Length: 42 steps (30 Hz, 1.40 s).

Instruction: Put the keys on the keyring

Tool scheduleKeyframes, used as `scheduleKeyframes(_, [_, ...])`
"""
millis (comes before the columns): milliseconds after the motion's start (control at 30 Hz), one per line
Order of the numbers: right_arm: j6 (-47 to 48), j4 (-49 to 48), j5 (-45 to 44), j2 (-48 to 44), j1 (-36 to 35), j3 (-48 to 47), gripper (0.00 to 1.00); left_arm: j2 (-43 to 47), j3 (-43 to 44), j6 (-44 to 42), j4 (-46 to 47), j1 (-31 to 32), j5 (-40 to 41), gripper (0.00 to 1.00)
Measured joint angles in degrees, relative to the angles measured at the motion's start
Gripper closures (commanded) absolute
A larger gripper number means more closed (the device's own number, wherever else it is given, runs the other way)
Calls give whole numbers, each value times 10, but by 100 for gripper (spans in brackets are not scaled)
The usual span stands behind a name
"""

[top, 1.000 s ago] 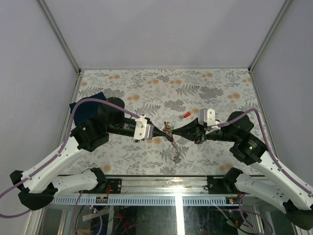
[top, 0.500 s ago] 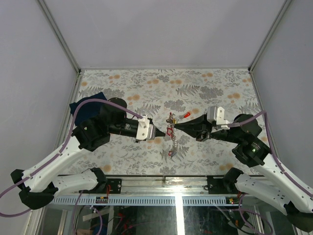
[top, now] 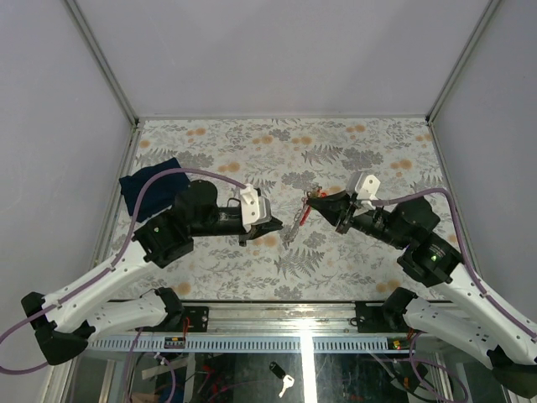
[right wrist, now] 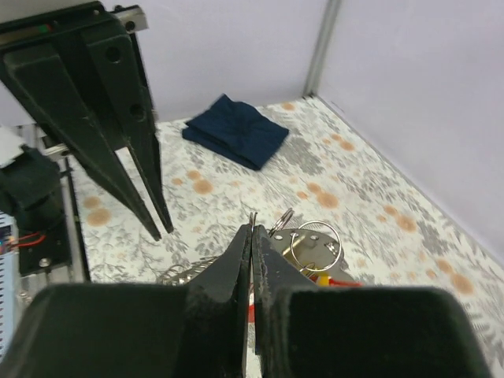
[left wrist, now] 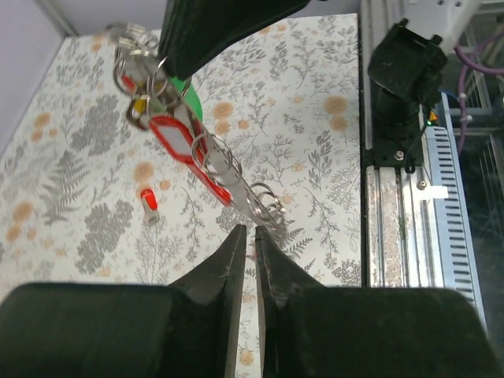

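Since the earlier frame, my left gripper (top: 277, 223) has let go, and my right gripper (top: 312, 200) has carried the bunch away from it.

Left to right:
- A folded dark blue cloth (top: 149, 186) lies near the left edge of the table (top: 361, 151).
- My left gripper, its fingers all but closed on nothing, points at the bunch from just beside it.
- The keyring (top: 300, 218), with its red strap and a string of small rings, hangs in the air between the two grippers.
- My right gripper is clenched on its upper end, where several tagged keys (left wrist: 135, 79) cluster.

One small red-tagged key (left wrist: 148, 203) lies loose on the table below the bunch, so I judge the task unfinished.

Risks: the bunch hangs from a single pinch and may swing or slip if the arm moves sharply. The loose key is tiny and flat, so closing fingers may push it along the table instead of lifting it.

No box, tray or other container shows in any view.
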<state>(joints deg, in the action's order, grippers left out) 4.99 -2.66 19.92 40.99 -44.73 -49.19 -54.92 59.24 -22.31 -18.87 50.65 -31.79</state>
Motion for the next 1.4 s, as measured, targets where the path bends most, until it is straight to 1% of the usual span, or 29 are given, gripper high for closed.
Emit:
scheduleKeyframes(133, [6, 32, -61, -1, 0, 3, 100, 2, -30, 65, 31, 0, 56, 77])
scheduleKeyframes(233, [9, 58, -101, -2, 0, 4, 100, 10, -54, 114, 46, 0, 116, 62])
scheduleKeyframes(333, [9, 78, -130, -3, 0, 4, 100, 16, -70, 151, 56, 0, 169, 55])
scheduleKeyframes(567, [12, 104, -168, -3, 0, 4, 100, 8, -78, 229, 64, -3, 270, 52])
scheduleKeyframes(667, [19, 113, -179, -1, 0, 6, 100, -12, -73, 262, 59, -24, 290, 52])
scheduleKeyframes(833, [21, 129, -190, 5, 0, 7, 100, -43, -73, 329, 43, -129, 299, 51])
scheduleKeyframes(933, [21, 134, -190, 5, 0, 7, 100, -67, -73, 356, 29, -178, 303, 50])
scheduleKeyframes(1100, [21, 142, -189, 8, 0, 7, 100, -138, -73, 362, -4, -246, 293, 48])
scheduleKeyframes(1200, [21, 142, -189, 8, 0, 7, 100, -199, -73, 353, -28, -288, 273, 47])
scheduleKeyframes(1300, [21, 143, -188, 8, 0, 7, 100, -242, -72, 344, -43, -307, 264, 46])
scheduleKeyframes(1400, [21, 142, -188, 8, 0, 9, 100, -287, -61, 333, -54, -309, 252, 47])
